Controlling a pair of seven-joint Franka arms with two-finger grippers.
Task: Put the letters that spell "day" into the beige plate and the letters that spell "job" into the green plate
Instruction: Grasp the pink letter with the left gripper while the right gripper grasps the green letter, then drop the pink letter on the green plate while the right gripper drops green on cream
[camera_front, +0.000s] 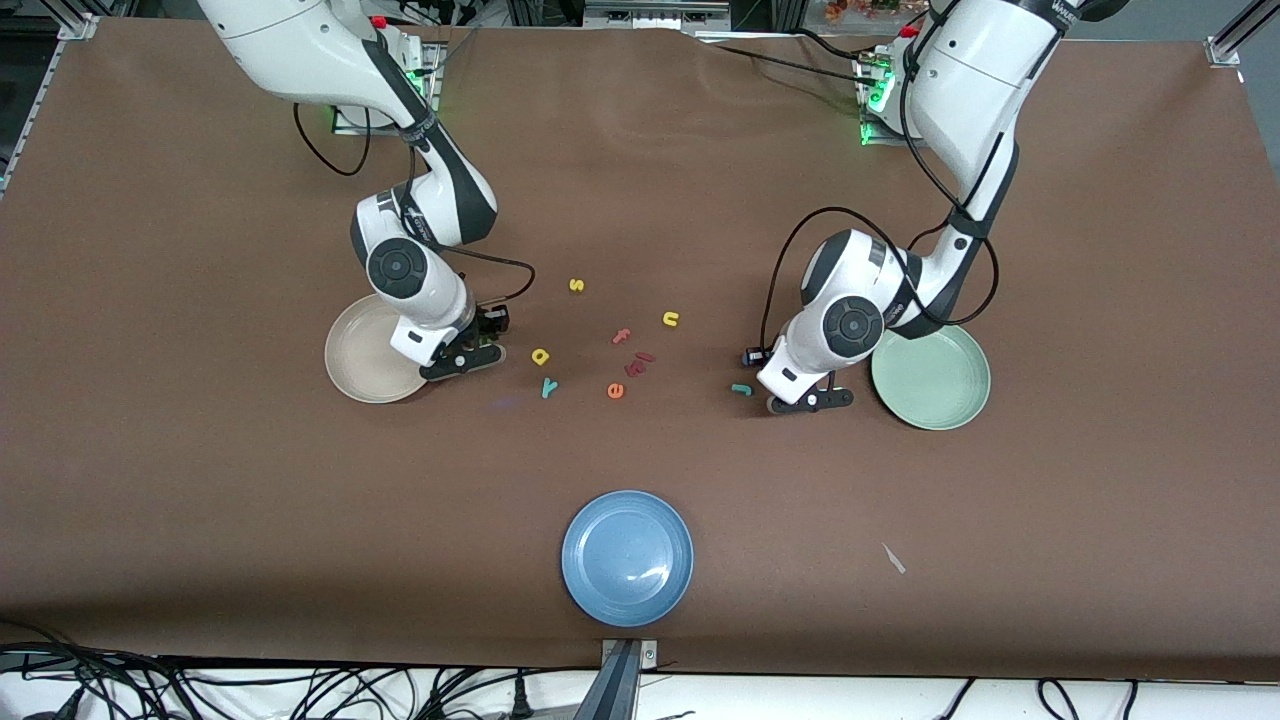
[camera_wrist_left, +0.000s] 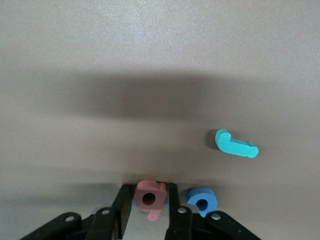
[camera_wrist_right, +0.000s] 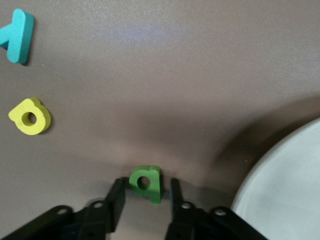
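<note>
A: Where's the left gripper (camera_wrist_left: 150, 212)?
B: Down at the bench (camera_front: 200, 500), just beside the green plate (camera_front: 931, 377) on the side toward the middle. Fingers (camera_wrist_left: 122, 212) either side of the pink b (camera_wrist_left: 150, 198); look to be touching it, but can't tell if they're clamped yet.
A: Other "job" letters?
B: Blue o (camera_wrist_left: 202, 201) right next to the b, just outside one finger. Teal j (camera_front: 742, 389) on the bench close by, a bit toward the middle. Green plate has nothing in it.
A: Right gripper (camera_wrist_right: 147, 200)?
B: Low at the bench too, at the edge of the beige plate (camera_front: 365, 350) on the side toward the middle. Fingers (camera_wrist_right: 116, 200) straddle the green d (camera_wrist_right: 146, 183), small gap each side, so not gripped.
A: Rest of "day"?
B: Yellow a (camera_front: 541, 356) and teal y (camera_front: 548, 387) on the bench near that gripper, y nearer the camera. Beige plate holds nothing.
A: Other stuff?
B: Yellow s (camera_front: 576, 285), yellow u (camera_front: 670, 319), pink f (camera_front: 622, 336), orange e (camera_front: 615, 391) mid-bench; a dark red piece (camera_front: 639, 363) btw f and e, can't read it. Blue plate (camera_front: 627, 557) sits nearest the camera.
</note>
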